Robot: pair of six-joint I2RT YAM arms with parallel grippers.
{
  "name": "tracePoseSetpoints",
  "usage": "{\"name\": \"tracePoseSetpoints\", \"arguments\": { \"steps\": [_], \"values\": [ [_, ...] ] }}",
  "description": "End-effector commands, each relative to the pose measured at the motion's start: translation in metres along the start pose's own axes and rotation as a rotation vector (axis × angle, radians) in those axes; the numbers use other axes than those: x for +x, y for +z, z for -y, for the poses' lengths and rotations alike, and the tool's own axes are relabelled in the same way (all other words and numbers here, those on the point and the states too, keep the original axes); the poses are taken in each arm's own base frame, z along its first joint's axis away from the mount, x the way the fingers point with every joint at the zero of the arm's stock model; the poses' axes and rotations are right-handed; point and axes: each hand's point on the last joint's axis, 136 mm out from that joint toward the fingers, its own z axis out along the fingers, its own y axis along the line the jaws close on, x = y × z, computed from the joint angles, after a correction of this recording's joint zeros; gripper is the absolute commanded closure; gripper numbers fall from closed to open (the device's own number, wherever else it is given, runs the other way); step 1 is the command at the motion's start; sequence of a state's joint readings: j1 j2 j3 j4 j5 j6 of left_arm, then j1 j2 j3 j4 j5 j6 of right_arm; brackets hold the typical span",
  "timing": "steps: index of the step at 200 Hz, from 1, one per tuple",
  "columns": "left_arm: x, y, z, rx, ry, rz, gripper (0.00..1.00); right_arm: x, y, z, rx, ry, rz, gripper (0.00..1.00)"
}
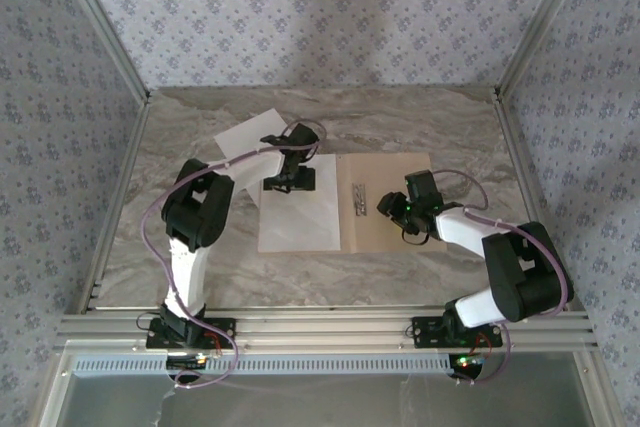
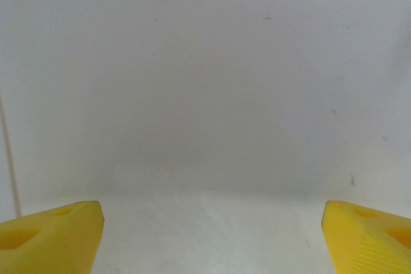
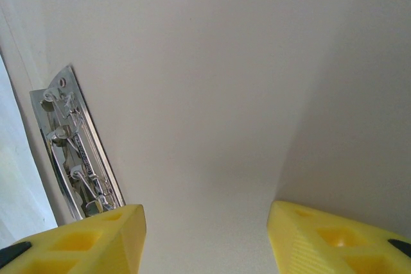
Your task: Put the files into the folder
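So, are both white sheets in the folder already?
No, one white sheet lies on the bare table at the back left, partly under the folder.

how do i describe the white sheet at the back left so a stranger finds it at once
On the marble table, find the open tan folder in the middle. Look behind its left side: a white sheet lies on the marble, partly under the left arm. Unlike the other white sheet, which sits square against the folder's tan panel, this one is turned at an angle.
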State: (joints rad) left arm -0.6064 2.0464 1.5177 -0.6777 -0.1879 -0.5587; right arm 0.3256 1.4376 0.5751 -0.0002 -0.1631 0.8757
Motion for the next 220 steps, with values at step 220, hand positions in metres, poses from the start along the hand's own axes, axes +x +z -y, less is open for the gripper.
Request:
{"name": "tracePoseSetpoints", "arguments": {
  "steps": [220],
  "values": [
    [0.042, -0.120, 0.085, 0.170, 0.074, 0.197, 0.38, 0.004, -0.041, -0.036, -0.150, -0.127, -0.131, 0.40]
  ]
}}
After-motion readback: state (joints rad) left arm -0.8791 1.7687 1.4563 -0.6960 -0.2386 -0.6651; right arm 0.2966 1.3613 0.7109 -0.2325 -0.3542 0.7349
